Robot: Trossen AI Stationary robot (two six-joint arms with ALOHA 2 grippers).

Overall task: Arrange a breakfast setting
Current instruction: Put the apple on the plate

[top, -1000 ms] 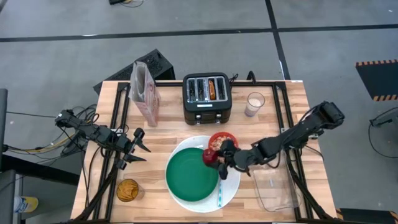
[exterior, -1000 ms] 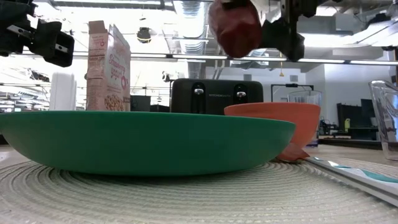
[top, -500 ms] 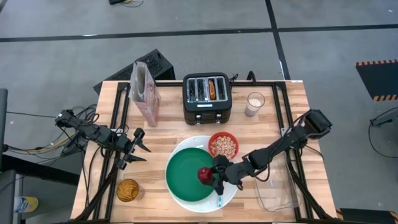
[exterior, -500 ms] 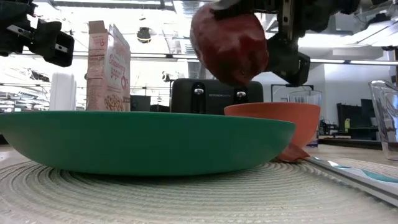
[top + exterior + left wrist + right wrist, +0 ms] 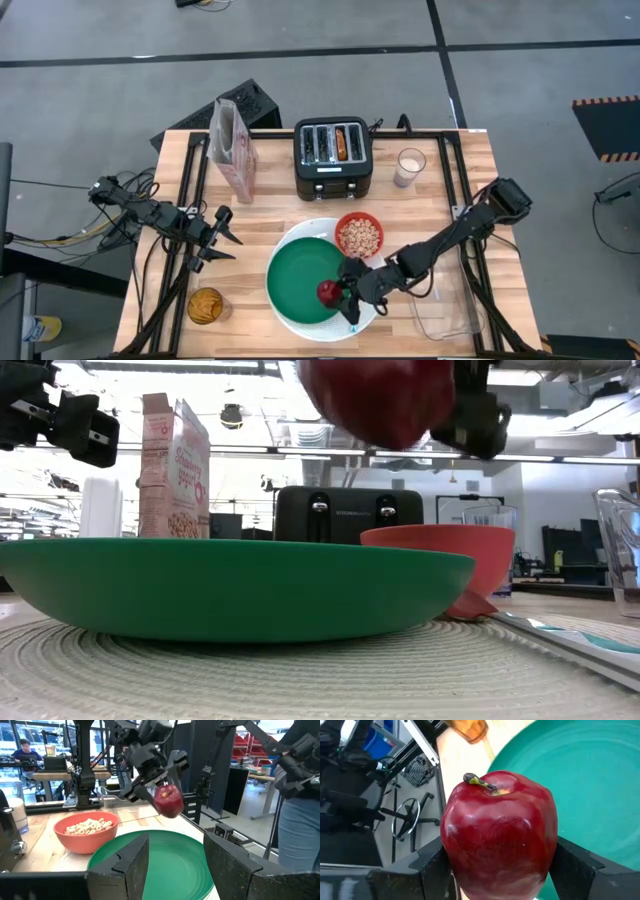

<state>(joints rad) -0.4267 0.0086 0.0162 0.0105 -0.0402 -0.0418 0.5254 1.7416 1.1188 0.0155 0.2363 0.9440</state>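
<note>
A red apple (image 5: 327,292) is held in my right gripper (image 5: 342,296) above the near right part of the green plate (image 5: 300,275). It also shows in the low view (image 5: 378,395) and the left wrist view (image 5: 168,801). The green plate lies on the large white placemat (image 5: 283,322). The red bowl (image 5: 358,235) with cereal stands on the white placemat's far right rim. The teal-handled spoon (image 5: 352,323) lies at the white placemat's right. A toasted bagel (image 5: 342,142) sticks in the black toaster (image 5: 333,165). My left gripper (image 5: 230,245) is open and empty at the table's left. My right gripper pinches the apple's two opposite sides (image 5: 454,851) between its two fingers (image 5: 431,866). The fingers come slanting down from the table's right side. The apple is lifted clear above the green plate, its stem (image 5: 477,781) roughly upward.
A cereal box (image 5: 232,150) stands at the far left, a glass of milk (image 5: 409,167) at the far right, a glass of orange drink (image 5: 205,305) at the near left. A clear plastic tray (image 5: 442,300) lies at the right. A person (image 5: 300,805) stands beyond the table.
My right gripper has carried the apple from beside the red bowl toward the table's near edge and a little left, over the green plate. The apple stays in the fingers, clear of the plate.
</note>
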